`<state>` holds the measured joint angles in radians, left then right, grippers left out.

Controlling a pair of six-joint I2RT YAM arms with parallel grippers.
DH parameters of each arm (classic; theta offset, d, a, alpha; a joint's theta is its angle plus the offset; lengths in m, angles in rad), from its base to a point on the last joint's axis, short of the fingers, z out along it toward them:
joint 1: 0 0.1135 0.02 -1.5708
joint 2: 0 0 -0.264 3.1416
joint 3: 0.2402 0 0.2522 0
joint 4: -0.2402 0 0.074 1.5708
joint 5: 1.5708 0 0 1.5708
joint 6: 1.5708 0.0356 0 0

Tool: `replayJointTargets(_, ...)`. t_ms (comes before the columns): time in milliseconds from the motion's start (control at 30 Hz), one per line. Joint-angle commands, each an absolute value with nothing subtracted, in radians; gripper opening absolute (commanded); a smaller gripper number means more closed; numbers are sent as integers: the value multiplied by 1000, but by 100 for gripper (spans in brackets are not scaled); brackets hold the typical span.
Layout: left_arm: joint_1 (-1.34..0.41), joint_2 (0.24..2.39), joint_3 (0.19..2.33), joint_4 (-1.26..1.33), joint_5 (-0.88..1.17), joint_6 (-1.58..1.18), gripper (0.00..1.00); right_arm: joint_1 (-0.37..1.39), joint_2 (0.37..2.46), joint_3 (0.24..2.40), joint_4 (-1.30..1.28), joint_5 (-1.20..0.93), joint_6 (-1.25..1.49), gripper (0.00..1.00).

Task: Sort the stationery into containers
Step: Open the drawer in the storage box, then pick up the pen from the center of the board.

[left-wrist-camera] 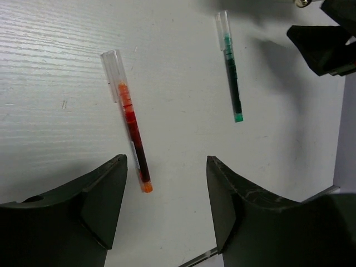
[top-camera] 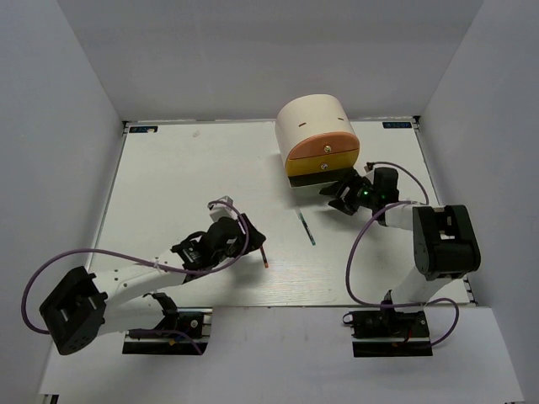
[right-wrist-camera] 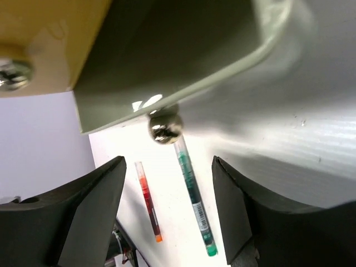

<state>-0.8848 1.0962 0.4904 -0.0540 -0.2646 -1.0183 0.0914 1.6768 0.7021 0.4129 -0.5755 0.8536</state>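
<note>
Left fingers (left-wrist-camera: 100, 194) wide, red pen (left-wrist-camera: 133, 139) tip between; right fingers (right-wrist-camera: 89, 206) wide near drawer knob (right-wrist-camera: 165, 126)

Here's the white counter (left-wrist-camera: 55, 67), matt, with fine ridged grain across it. Two on it: the thin red pen (left-wrist-camera: 132, 133) of glossy clear plastic and the thin green pen (left-wrist-camera: 231, 78), same see-through plastic. The left pincer (left-wrist-camera: 167, 162) is dull black plastic, lightly scuffed. Now the small round knob (right-wrist-camera: 165, 125), mirror-bright metal, on the smooth, satin pale green drawer front (right-wrist-camera: 183, 55).
</note>
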Motion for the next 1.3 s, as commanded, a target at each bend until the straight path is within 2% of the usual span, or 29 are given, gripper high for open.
replayJointTargets(0,-885,1144,555,-95,-291,-1029,69,75,1612,681,397,-578,819,69)
replayJointTargets(200,-885,1314,712,-305,-345,-1072,69,64,1490,641,313,-594,759,71)
replayJointTargets(267,-885,1411,797,-407,-357,-1109,67,61,1453,637,284,-601,735,67)
replayJointTargets(333,-885,1478,888,-474,-367,-1132,60,58,1419,629,259,-617,720,63)
replayJointTargets(367,-885,1544,946,-542,-376,-1149,54,57,1389,615,247,-621,709,60)
replayJointTargets(433,-885,1607,1001,-610,-376,-1160,49,49,1359,609,241,-629,680,56)
replayJointTargets(600,-885,1686,1060,-661,-376,-1160,48,41,1224,580,183,-664,575,54)
replayJointTargets(700,-885,1706,1086,-676,-376,-1160,51,25,1148,568,140,-679,532,54)
replayJointTargets(933,-885,1765,1086,-675,-367,-1151,51,11,1072,523,133,-696,526,54)
replayJointTargets(1067,-885,1776,1095,-655,-357,-1141,43,-17,1039,534,129,-707,505,54)
replayJointTargets(1200,-885,1760,1082,-637,-357,-1141,21,-31,1011,552,115,-727,468,54)
replayJointTargets(1267,-885,1732,1071,-615,-357,-1141,16,-37,1000,574,92,-745,456,55)
